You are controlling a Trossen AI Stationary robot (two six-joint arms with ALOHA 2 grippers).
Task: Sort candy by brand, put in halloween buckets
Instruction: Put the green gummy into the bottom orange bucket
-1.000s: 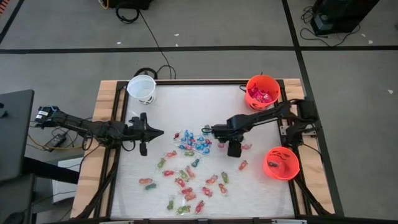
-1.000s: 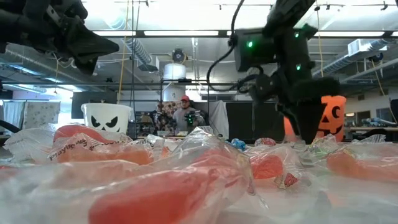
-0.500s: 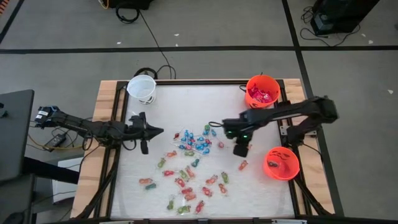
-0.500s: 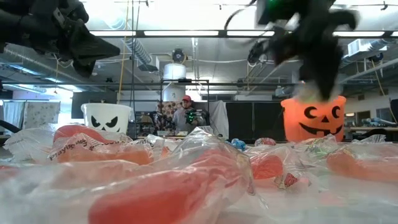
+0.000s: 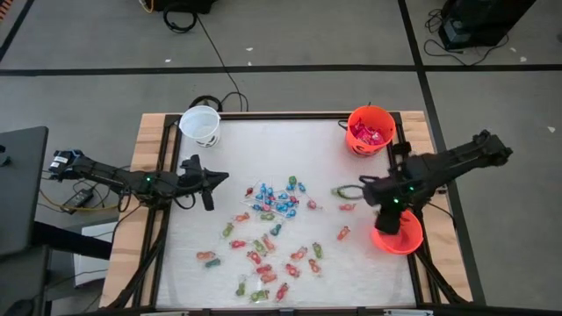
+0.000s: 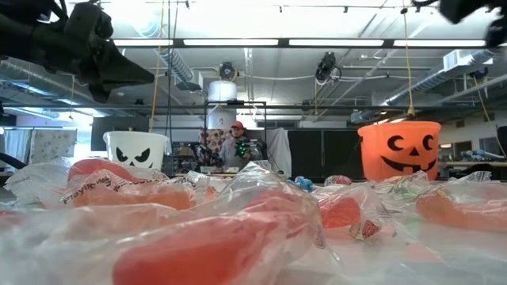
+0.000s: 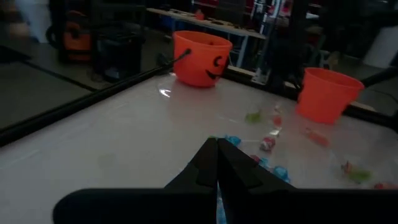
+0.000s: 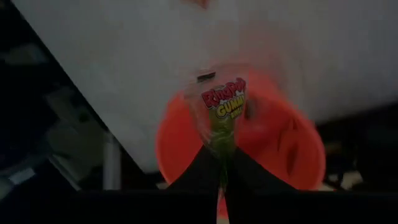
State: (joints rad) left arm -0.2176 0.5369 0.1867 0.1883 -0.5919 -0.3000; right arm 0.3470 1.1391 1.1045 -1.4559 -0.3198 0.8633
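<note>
Right arm swung from frame centre to lower right of high view; right gripper now closed on green gummy packet, above lower orange bucket. Likely next: release into it.

Left gripper closed, empty, waiting at left of surface.

Upper orange bucket top right, holds pink packets. White bucket top left.

Loose candy scattered centre to lower centre, much unsorted. Nothing blocks drop.
</note>
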